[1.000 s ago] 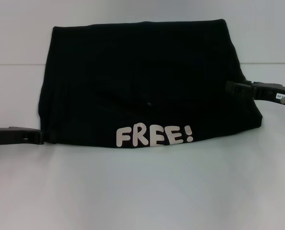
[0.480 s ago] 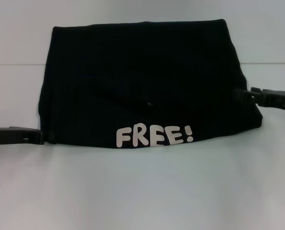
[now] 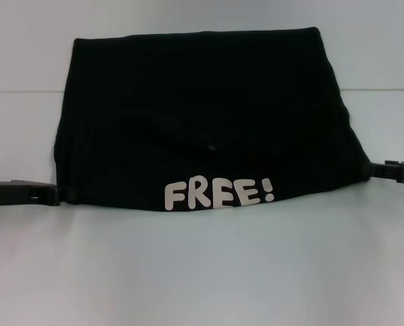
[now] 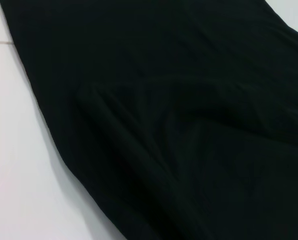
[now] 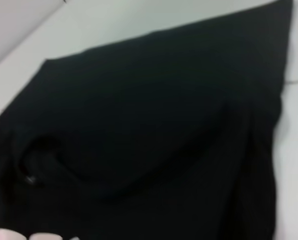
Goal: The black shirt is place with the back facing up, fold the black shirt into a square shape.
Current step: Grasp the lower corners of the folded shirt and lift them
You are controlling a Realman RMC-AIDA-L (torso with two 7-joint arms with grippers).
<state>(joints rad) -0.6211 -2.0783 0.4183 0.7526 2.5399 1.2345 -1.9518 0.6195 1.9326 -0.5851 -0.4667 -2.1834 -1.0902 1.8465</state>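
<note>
Bare white table, lab-like robot workspace

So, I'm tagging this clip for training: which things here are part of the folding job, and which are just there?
Part of the job:
- black shirt, lying folded with its FREE! lettering near the front edge
- left gripper, at the shirt's front left corner
- right gripper, at its right edge

Just there:
- white table

A plain white table carries the work. The black shirt lies folded flat on it, white "FREE!" lettering along its near edge, bare table all around.
</note>
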